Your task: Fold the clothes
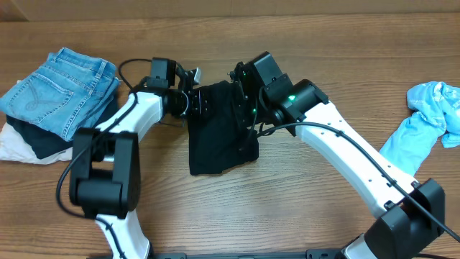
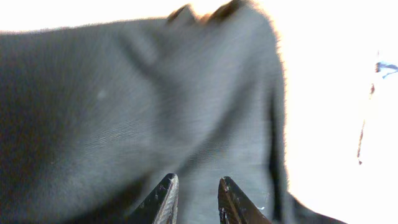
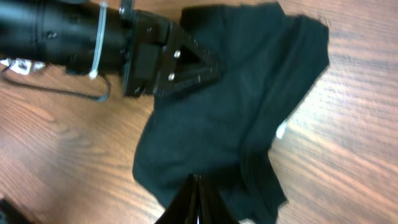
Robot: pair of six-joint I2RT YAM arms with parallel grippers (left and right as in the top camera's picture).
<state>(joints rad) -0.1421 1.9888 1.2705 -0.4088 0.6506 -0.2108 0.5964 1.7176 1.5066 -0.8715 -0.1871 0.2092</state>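
Cloth of the black T-shirt [image 1: 215,140] lies beneath both grippers; the right gripper [image 3: 196,182] is fully closed and empty above it, and the left gripper [image 2: 196,182] has its fingers slightly apart, hold unclear.

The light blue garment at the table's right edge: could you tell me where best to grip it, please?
On the light blue garment, probably pinch the long end trailing lower left in the overhead view, coming down from that side: it lies flat and thin, while the upper part is bunched.
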